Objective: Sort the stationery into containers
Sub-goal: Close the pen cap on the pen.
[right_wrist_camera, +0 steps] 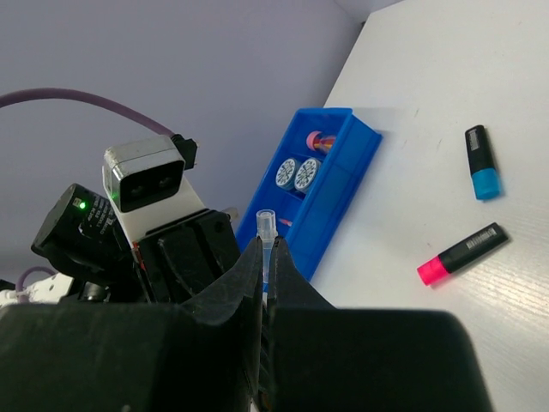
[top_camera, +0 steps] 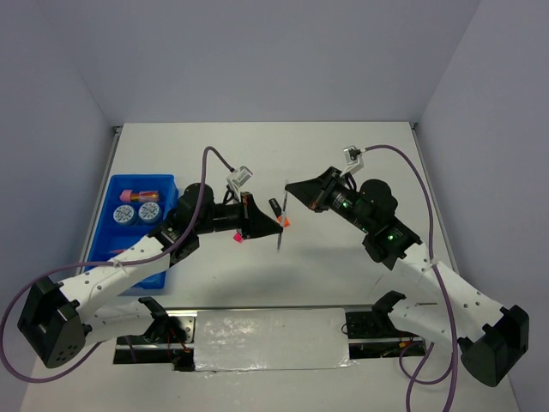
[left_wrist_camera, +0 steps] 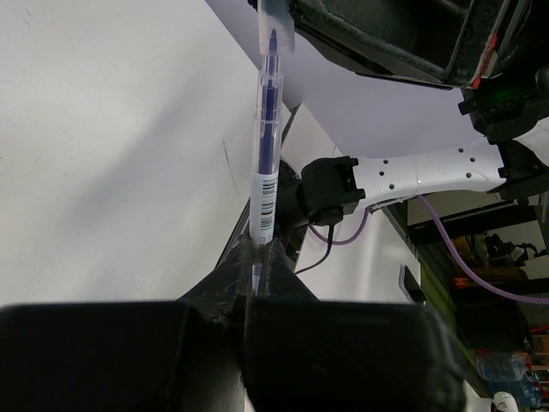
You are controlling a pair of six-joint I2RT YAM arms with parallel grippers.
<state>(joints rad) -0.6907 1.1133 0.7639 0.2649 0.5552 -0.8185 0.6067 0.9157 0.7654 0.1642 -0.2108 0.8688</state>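
Observation:
A thin clear pen [top_camera: 280,236] with blue ink hangs upright above the table, between both grippers. My left gripper [top_camera: 274,226] is shut on its lower part; the left wrist view shows the pen [left_wrist_camera: 266,163] rising out of the gripper [left_wrist_camera: 257,251]. My right gripper [top_camera: 288,186] is shut on the upper end, and the pen's clear tip [right_wrist_camera: 267,225] sticks out of the gripper [right_wrist_camera: 268,249]. The blue tray [top_camera: 163,182] at the left holds two patterned rolls [top_camera: 123,215] [top_camera: 148,211] and a pink cylinder [top_camera: 135,194]. A blue-ended highlighter [right_wrist_camera: 483,161] and a pink-ended highlighter [right_wrist_camera: 461,253] lie on the table.
An orange highlighter end [top_camera: 286,222] shows under the grippers. The blue tray [right_wrist_camera: 343,184] lies partly under the left arm. The right arm's white link [left_wrist_camera: 429,172] and cables lie to the right of the pen. A shiny plate [top_camera: 270,339] runs along the near edge between the arm bases.

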